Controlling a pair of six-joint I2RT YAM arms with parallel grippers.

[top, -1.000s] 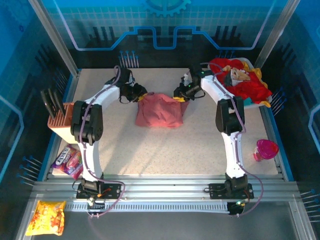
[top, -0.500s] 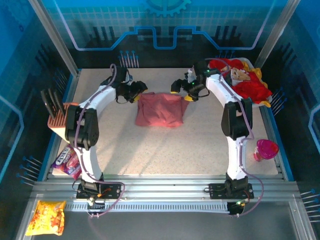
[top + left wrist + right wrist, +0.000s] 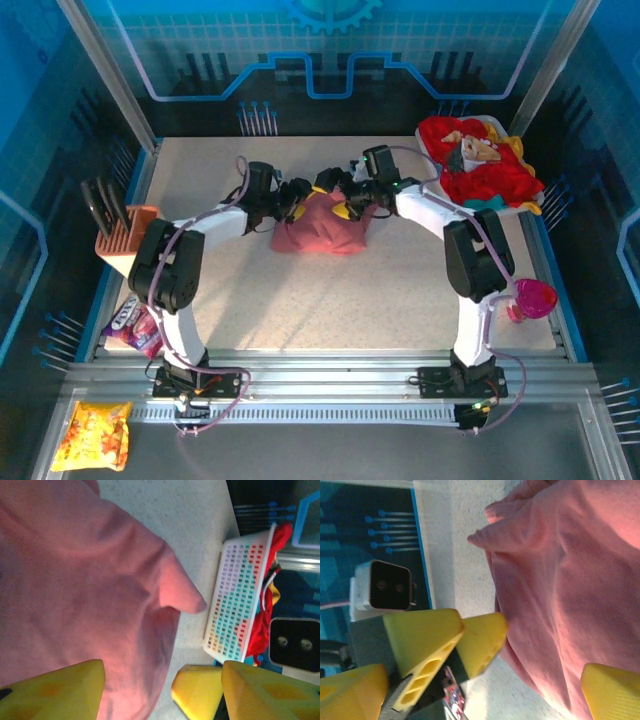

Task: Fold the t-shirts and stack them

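1. Near left, in front of the arm bases and off the counter (image 3: 400, 290), we find an orange-yellow snack bag (image 3: 92, 433).
2. Farther in, a multicoloured packet (image 3: 135, 322) lies at the counter's left edge. A pink cup (image 3: 533, 297) stands at the right edge.
3. A brown slotted rack (image 3: 120, 240) with dark flat tools in it stands at the left side.
4. The pink t-shirt (image 3: 320, 228) lies bunched on the counter, midway between left and right, in the far half.
5. Both arms reach inward to the shirt's far edge. The left gripper (image 3: 296, 200) sits at the far-left part of the shirt. The right gripper (image 3: 340, 195) sits just beside it on the right.
6. Left wrist view: the left jaws are apart. One yellow finger (image 3: 50, 690) is over the pink cloth, and the other is out over bare counter. The cloth between them is not clamped.
7. Right wrist view: the right jaws are likewise apart. One finger (image 3: 612, 692) is over the shirt, and the shirt's edge lies between the two. We cannot tell whether any finger touches the cloth.
8. Far right, a white perforated basket (image 3: 235, 595) holds a heap of red t-shirts (image 3: 490, 175), with yellow cloth (image 3: 517, 150) and teal cloth (image 3: 492, 203) showing at its right and near sides.
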